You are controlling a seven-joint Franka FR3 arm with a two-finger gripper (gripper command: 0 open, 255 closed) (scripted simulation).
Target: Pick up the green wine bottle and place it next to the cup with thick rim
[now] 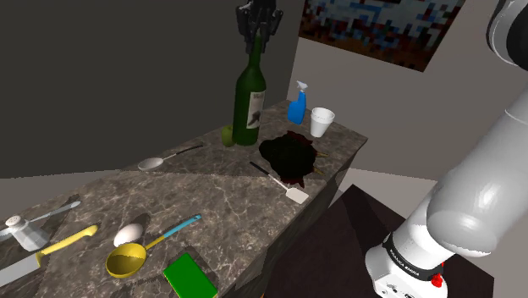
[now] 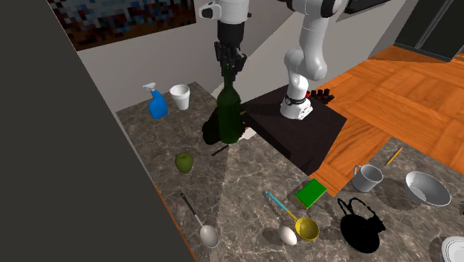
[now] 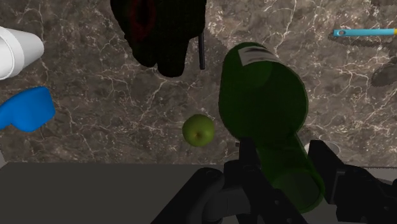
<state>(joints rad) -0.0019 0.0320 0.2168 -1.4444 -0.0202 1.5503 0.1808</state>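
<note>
The marbled worktop [image 1: 211, 203] is carrying everything relevant, and the white arm [image 1: 474, 195] is reaching over it from the stand side. The green wine bottle [image 1: 250, 106] is hanging from the pincer above the worktop, upright or very nearly so. Its base is hanging clear of the stone. A black shape [image 1: 289, 157] is lying just beside the bottle toward the shoulder view's right. Beyond that shape a blue spray bottle [image 1: 296, 108] and a white cup [image 1: 321, 123] are sitting close together, the cup nearest the worktop's far corner. I am taking this cup to be the thick-rimmed one. A small green apple [image 1: 227, 135] is lying below the bottle on the wall side. The pincer [image 1: 257, 35] is pinching the bottle's neck from above, and in the wrist view the black fingers [image 3: 249, 159] are pressing against it on both sides. Judgement: a neck grip leaves the heavy body free to swing. The lift should be going straight up and slowly, carrying the base over the black shape. The set-down should be aiming for the bare stone beside the cup, away from the spray bottle, and releasing only once the base is flat.
</note>
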